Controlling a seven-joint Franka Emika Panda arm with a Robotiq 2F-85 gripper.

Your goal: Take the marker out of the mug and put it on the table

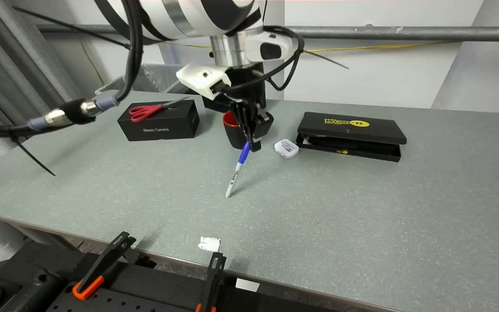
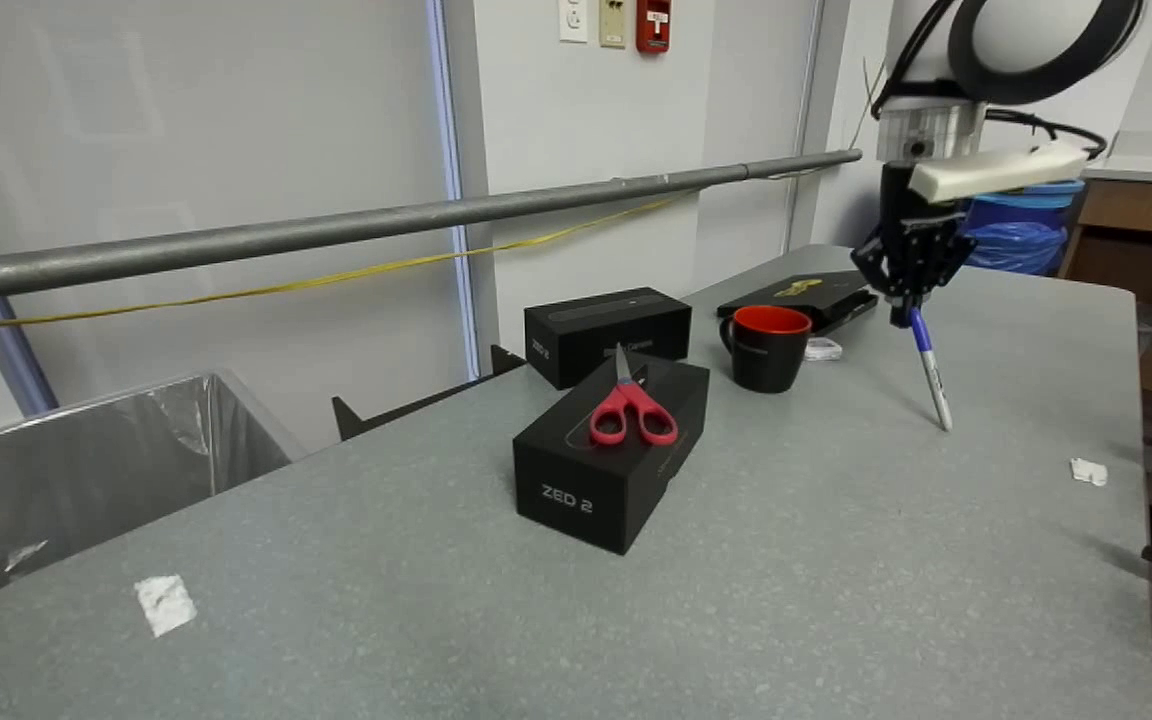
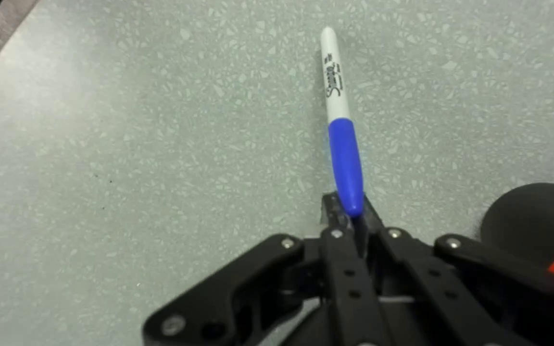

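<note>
The marker (image 1: 236, 172), white with a blue cap, hangs tilted from my gripper, and it shows in an exterior view (image 2: 929, 368) and the wrist view (image 3: 342, 129). My gripper (image 1: 251, 145) is shut on its blue cap end; the fingertips also show in the wrist view (image 3: 351, 206). The white end points down at the grey table (image 1: 319, 225), at or just above its surface; I cannot tell if it touches. The dark mug (image 2: 768, 352) with a red inside stands upright beside the gripper, partly behind it in an exterior view (image 1: 233, 132). The marker is outside the mug.
Black boxes (image 2: 576, 480) stand near the mug, one with red scissors (image 2: 633, 412) on top. A small white square tag (image 1: 286, 148) and a black case (image 1: 351, 135) lie on the mug's other side. A white scrap (image 1: 209, 244) lies near the table edge.
</note>
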